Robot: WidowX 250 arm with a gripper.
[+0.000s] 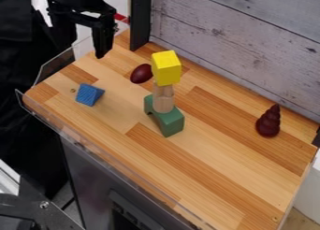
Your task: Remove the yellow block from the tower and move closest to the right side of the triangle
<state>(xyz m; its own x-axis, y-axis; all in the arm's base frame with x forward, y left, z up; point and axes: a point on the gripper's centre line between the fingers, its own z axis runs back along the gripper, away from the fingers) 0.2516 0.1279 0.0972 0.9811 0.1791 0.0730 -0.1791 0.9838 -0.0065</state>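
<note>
The yellow block [166,68] is on top of the tower [163,101], near the tabletop's [215,166] middle, so the first step, grasping, has yet to begin. The pincer [83,48] is released and empty; next it should align carefully around this block, without pushing the narrow support.

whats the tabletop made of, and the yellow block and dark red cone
The tabletop looks like smooth wood: grainy strips in varied browns. The yellow block seems painted, perhaps wood, given its even, opaque colour. The dark red cone has a slight sheen; lacquered wood or plastic, can't tell which.
</note>
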